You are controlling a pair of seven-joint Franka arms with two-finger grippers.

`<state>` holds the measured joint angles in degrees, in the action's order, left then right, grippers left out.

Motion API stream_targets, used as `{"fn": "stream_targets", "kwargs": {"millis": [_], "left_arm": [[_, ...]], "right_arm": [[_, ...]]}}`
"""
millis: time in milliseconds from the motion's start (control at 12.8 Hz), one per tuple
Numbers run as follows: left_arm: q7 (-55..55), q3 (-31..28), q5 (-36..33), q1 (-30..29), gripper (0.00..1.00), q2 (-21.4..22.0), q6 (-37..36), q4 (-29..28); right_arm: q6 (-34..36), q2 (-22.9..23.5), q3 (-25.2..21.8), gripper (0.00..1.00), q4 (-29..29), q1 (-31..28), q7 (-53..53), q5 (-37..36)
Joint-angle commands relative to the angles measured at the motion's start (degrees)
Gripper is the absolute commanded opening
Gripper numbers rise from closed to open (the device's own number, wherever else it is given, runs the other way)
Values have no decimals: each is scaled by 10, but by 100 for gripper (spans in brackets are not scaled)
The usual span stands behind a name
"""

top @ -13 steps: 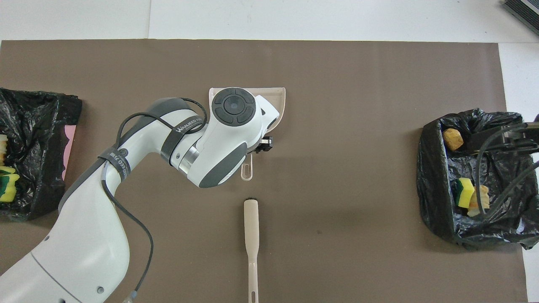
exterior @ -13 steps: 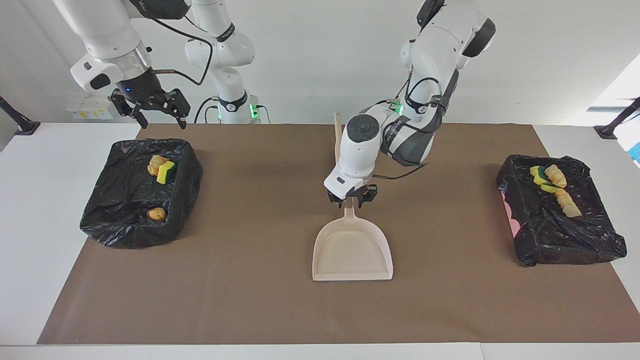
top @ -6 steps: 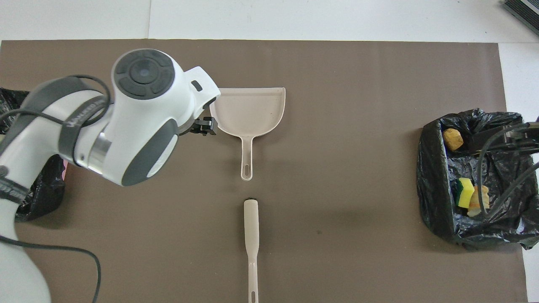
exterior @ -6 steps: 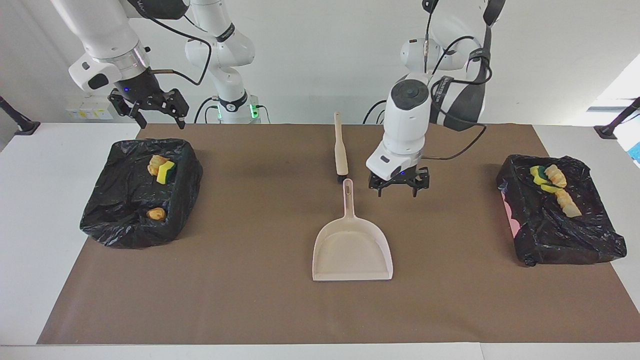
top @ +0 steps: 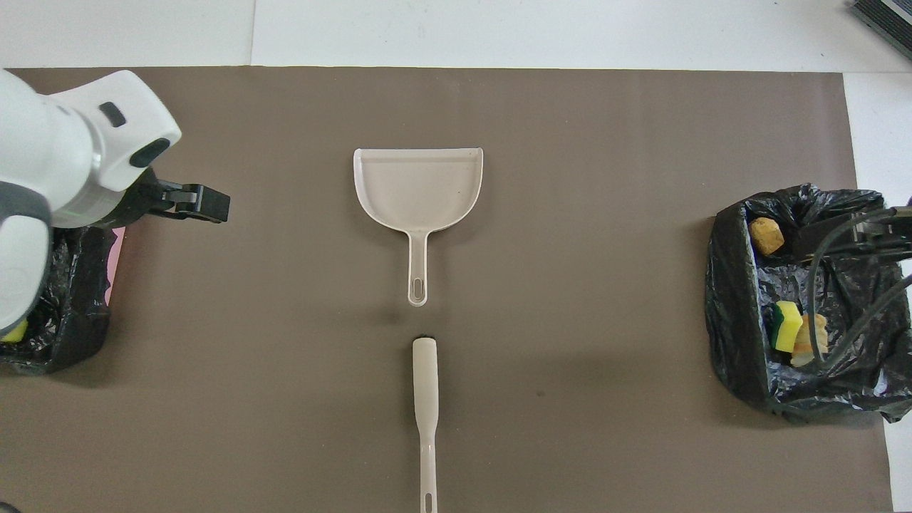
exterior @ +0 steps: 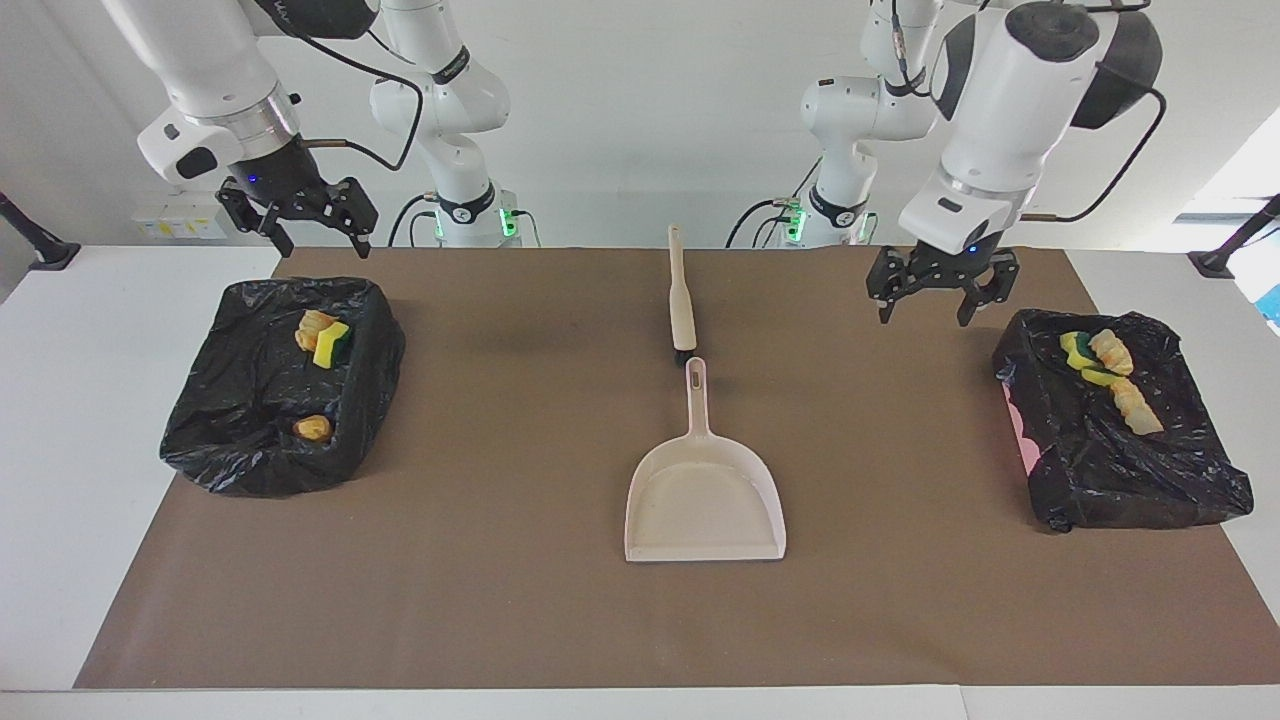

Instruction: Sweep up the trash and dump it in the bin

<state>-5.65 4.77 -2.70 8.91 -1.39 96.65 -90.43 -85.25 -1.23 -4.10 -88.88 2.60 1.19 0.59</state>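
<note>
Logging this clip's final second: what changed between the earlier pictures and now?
The left gripper let go of the dustpan handle, rose and swung to the left arm's end of the table, now hanging open beside the bin there. The dustpan, the brush, both bins and the trash in them stayed put. The right gripper waited open above the other bin.

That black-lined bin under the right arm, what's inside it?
The bin holds a yellow-green sponge chunk beside a croissant, and a bread roll apart. Bag folds may hide more.
</note>
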Motion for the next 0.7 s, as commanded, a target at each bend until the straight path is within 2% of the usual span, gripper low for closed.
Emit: {"fn": "stream_targets", "kwargs": {"millis": [0,234,391,625], "left_arm": [[18,-23,15,-3,100,45,-37,-9],[107,-24,9,-40,100,44,-110,39],[112,-19,9,-50,100,37,-142,51],[111,-11,9,-56,100,39,-146,60]], "right_arm": [[-1,-8,4,100,-6,-6,8,5],[-1,-9,4,100,-6,-6,8,5],[-1,-8,4,100,-6,-6,8,5],[-1,-8,4,100,-6,-6,8,5]]}}
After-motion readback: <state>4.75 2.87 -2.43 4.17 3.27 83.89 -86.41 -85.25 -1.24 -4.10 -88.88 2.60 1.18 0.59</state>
